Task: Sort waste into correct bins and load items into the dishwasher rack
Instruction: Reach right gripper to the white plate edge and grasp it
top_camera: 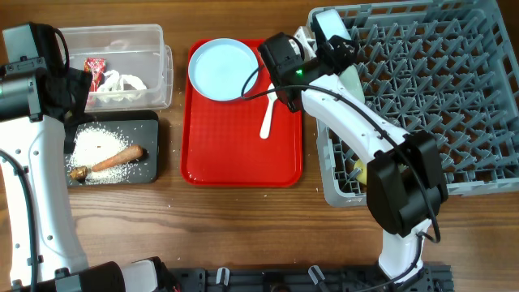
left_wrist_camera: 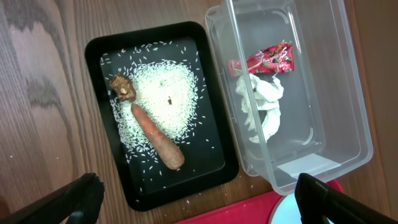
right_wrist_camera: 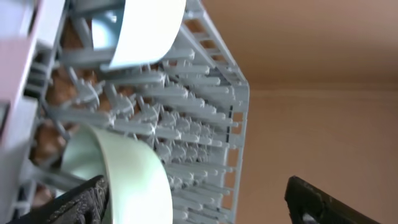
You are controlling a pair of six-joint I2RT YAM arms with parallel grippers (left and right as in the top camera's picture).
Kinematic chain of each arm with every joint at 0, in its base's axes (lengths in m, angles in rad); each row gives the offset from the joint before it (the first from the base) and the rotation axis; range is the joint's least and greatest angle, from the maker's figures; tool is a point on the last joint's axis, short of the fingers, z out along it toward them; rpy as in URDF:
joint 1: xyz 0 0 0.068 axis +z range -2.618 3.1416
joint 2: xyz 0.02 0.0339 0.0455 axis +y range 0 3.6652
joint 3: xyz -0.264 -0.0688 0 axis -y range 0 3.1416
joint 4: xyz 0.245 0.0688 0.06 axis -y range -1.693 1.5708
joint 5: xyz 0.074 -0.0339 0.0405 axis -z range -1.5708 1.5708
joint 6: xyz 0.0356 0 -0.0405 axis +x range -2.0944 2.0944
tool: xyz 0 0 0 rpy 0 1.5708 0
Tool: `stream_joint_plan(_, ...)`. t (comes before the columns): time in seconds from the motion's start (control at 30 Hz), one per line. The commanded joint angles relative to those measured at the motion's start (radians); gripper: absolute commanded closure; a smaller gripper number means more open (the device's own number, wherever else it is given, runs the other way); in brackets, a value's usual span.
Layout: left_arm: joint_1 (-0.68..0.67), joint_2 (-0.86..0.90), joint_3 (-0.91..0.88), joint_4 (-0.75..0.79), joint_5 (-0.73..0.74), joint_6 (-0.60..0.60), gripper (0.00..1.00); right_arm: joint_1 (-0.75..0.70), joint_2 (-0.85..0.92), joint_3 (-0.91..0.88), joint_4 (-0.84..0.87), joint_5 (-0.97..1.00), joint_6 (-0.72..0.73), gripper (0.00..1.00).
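The grey-blue dishwasher rack fills the right side. My right gripper is open over the rack's left edge. In the right wrist view its jaws stand wide. A pale bowl stands among the pegs beside one finger, and a second bowl stands further along. A yellow cup sits in the rack's near corner. The plate and white spoon lie on the red tray. My left gripper hangs open above the bins.
The clear tub holds a red wrapper and white scraps. The black tray holds rice, a carrot stick and a brown lump. Loose grains dot the wood by the tray.
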Motion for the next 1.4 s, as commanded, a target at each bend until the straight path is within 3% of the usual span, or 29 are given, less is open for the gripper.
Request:
stream_joint_plan(0.0, 0.001, -0.004, 0.012, 0.0, -0.005, 0.008, 0.0, 0.0, -0.017, 0.014, 0.051, -0.09, 0.009, 0.05)
stream_joint_plan(0.13, 0.001, -0.004, 0.012, 0.0, -0.005, 0.008, 0.0, 0.004, -0.054, 0.035, 0.117, -0.229, 0.01, 0.01)
stream_joint_plan(0.33, 0.001, -0.004, 0.012, 0.0, -0.005, 0.008, 0.0, 0.013, -0.087, 0.035, 0.074, -0.695, 0.013, 0.0)
stream_joint_plan(0.43, 0.001, -0.004, 0.012, 0.0, -0.005, 0.008, 0.0, 0.013, -0.087, 0.035, 0.017, -1.056, 0.044, 0.0)
stream_joint_plan(0.47, 0.001, -0.004, 0.012, 0.0, -0.005, 0.008, 0.0, 0.013, -0.087, 0.035, 0.011, -1.23, 0.082, 0.0)
stream_joint_plan(0.6, 0.001, -0.004, 0.012, 0.0, -0.005, 0.008, 0.0, 0.013, -0.086, 0.035, 0.066, -1.514, 0.35, 0.0)
stream_joint_plan(0.7, 0.001, -0.004, 0.012, 0.0, -0.005, 0.008, 0.0, 0.016, -0.086, 0.035, 0.084, -1.444, 0.584, 0.0)
stream_joint_plan(0.77, 0.001, -0.004, 0.012, 0.0, -0.005, 0.008, 0.0, 0.016, -0.086, 0.042, 0.1, -1.408, 0.659, 0.01)
stream_joint_plan(0.97, 0.001, -0.004, 0.012, 0.0, -0.005, 0.008, 0.0, 0.04, -0.078, 0.091, 0.105, -1.179, 0.698, 0.0)
stream_joint_plan(1.13, 0.001, -0.004, 0.012, 0.0, -0.005, 0.008, 0.0, 0.039, 0.047, 0.091, 0.173, -1.147, 0.758, 0.0)
stream_joint_plan(1.37, 0.001, -0.004, 0.012, 0.0, -0.005, 0.008, 0.0, 0.039, 0.148, 0.085, 0.197, -1.145, 1.107, 0.01)
